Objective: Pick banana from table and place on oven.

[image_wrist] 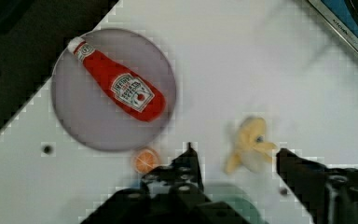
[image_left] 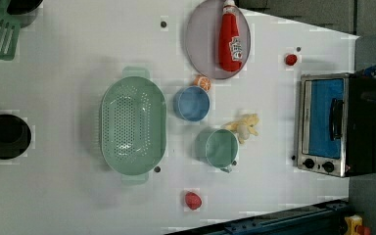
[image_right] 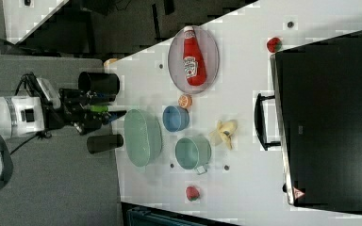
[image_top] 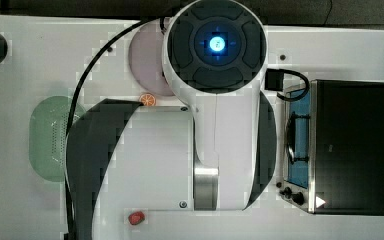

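On the white surface the banana lies free, between the green cup and the oven, nearer the cup and apart from both. The oven stands at the left view's right, its bluish glass door and bar handle facing the other things, its black top bare in the right view. Toward the left view's left of the banana sit a blue cup and a green colander. An orange slice rests between the blue cup and a grey plate that carries a ketchup bottle lying on its side. Two small red fruits lie apart near the surface's edges. In the wrist view the gripper hangs above the surface with its fingers spread and nothing between them, the banana seen in the gap between the fingertips.
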{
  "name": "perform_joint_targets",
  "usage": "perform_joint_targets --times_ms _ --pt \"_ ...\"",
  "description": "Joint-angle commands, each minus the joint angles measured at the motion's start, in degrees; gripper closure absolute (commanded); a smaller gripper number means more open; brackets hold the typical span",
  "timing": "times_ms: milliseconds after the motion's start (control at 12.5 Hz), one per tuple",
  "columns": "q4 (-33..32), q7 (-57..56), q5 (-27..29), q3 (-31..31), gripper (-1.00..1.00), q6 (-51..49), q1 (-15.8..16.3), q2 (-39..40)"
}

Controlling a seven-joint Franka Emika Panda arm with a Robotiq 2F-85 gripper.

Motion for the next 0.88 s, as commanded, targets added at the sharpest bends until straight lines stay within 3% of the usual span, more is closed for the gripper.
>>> perform_joint_targets --times_ms 80,240,560,880 --pt "-15.58 0.95 -0.26 -3.04 -0.59 -6.96 -1.49 -21.86" --pt "-15.6 0.95 -0.26 -2.99 -1.0 -6.96 -1.48 -21.84" --pt "-16.93 0.95 -0.26 -2.94 -1.0 -5.47 -1.46 -19.47" --pt "-22.54 0.95 -0.26 -2.88 -1.0 3.85 -1.44 -14.25"
